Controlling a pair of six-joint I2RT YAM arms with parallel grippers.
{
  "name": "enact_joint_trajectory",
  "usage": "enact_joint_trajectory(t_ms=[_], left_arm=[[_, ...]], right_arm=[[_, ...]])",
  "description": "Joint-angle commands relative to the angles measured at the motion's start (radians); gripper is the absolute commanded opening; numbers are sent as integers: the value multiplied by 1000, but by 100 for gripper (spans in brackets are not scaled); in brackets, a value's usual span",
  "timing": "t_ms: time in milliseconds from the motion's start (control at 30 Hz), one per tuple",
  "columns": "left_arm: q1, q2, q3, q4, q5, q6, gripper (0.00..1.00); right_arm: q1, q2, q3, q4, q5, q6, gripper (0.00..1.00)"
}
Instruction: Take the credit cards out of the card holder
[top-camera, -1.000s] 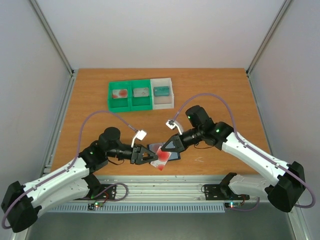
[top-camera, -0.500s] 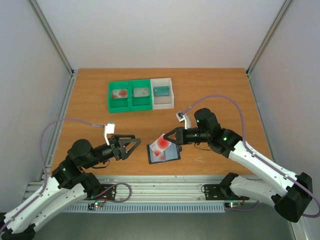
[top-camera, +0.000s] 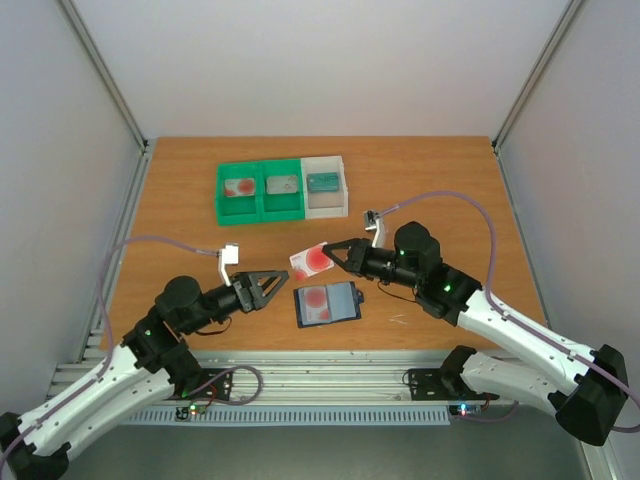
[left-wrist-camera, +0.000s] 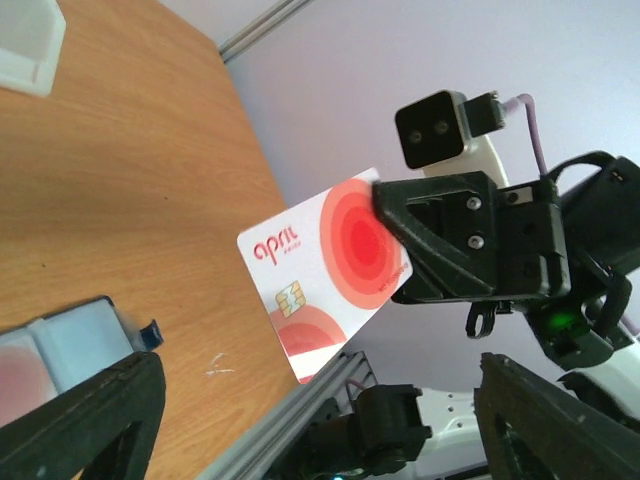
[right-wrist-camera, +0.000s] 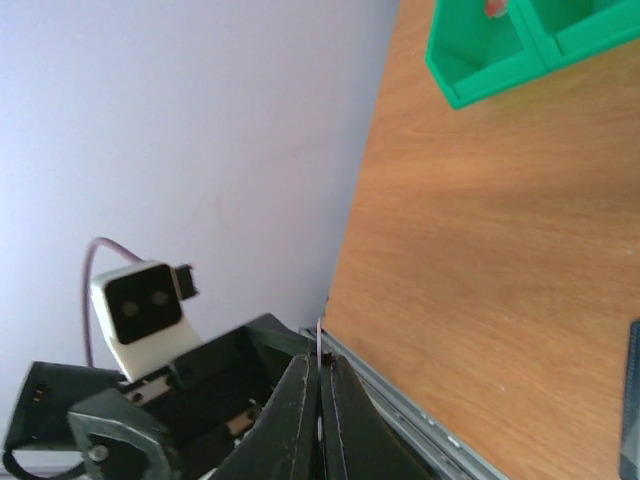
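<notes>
The card holder (top-camera: 328, 304) lies flat on the table, a credit card with a red blotch (top-camera: 315, 298) showing in its pocket. My right gripper (top-camera: 331, 253) is shut on another credit card (top-camera: 312, 261), white with red circles, and holds it in the air above and behind the holder. In the left wrist view that card (left-wrist-camera: 325, 275) hangs edge-gripped by the right gripper (left-wrist-camera: 385, 200), with the holder (left-wrist-camera: 70, 340) at the lower left. My left gripper (top-camera: 272, 287) stands open and empty, left of the holder. In the right wrist view the right gripper (right-wrist-camera: 320, 375) pinches the card's thin edge.
A green-and-white compartment tray (top-camera: 262, 206) sits at the back of the table with items in its compartments, its green corner (right-wrist-camera: 470, 85) seen in the right wrist view. The table's front rail (top-camera: 320, 370) runs along the near edge.
My left gripper opened, let go of a card and drew back to the left. The right gripper took the card from the left one and lifted it up and back.
</notes>
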Motion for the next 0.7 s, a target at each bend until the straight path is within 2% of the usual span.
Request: enact_joint_trajectory(t_ms=[0,133,433,500,600,667], left_arm=[[-6,60,-37,231,30,-78,83],[-5,113,-40,321,55,-112,69],[-5,227,-82,575,121,-230,41],[-6,237,-96,628,119,-252,30],[-4,240,-106,633,101,-265,8],[-5,238,-112,635,94,-263,1]], right_arm=[[27,-24,-24,148,119,83,1],[42,-20,-43,212,121,130,1],[65,-19,-52,224,150,132,1],[67,-22,-52,223,153,132,1],[68,-26,-58,220,162,127,1],[68,-25,-62,207,169,128,1]])
